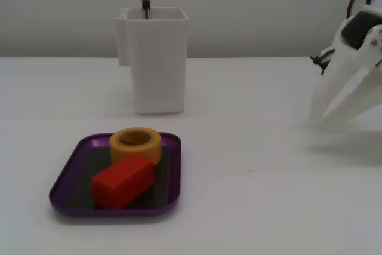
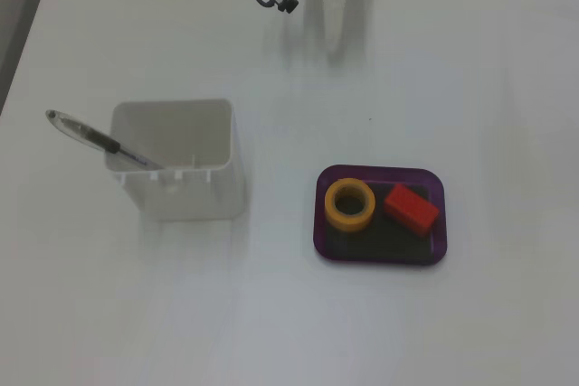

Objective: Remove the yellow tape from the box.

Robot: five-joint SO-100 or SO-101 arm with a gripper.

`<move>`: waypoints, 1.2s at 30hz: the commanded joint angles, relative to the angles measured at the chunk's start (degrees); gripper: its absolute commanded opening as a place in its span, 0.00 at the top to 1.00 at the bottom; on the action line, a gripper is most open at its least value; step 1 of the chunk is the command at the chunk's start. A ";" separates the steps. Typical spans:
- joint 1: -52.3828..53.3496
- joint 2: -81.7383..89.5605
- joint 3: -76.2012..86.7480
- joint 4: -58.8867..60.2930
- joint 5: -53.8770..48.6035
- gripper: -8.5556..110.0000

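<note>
In a fixed view, the white two-finger gripper [image 1: 319, 113] hovers tips-down just above the table at three o'clock, fingers slightly parted and holding nothing, well apart from the shallow purple square box [image 1: 71, 174]. One thick yellow tape ring [image 1: 135, 143] lies flat inside it, close beside one red rectangular block [image 1: 122, 180], so a grasp looks cramped. In the other fixed view, the box [image 2: 380, 255] sits at five o'clock, with the tape [image 2: 349, 204] in its left half beside the block [image 2: 412, 209]; one tall white square plastic container [image 2: 181, 189] holds one pen [image 2: 90, 133] at nine o'clock.

arm [image 1: 358, 34]: white plastic shell | tool [image 1: 334, 108]: white tapered fingers | cables: black, red
</note>
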 commanded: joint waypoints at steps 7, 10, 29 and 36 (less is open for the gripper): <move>-1.76 2.46 0.35 -0.62 -0.35 0.93; -1.76 2.46 0.35 -0.62 -0.35 0.93; 4.57 -7.29 -25.40 -1.76 -8.09 0.89; 4.39 -38.06 -45.88 -0.97 -8.35 0.87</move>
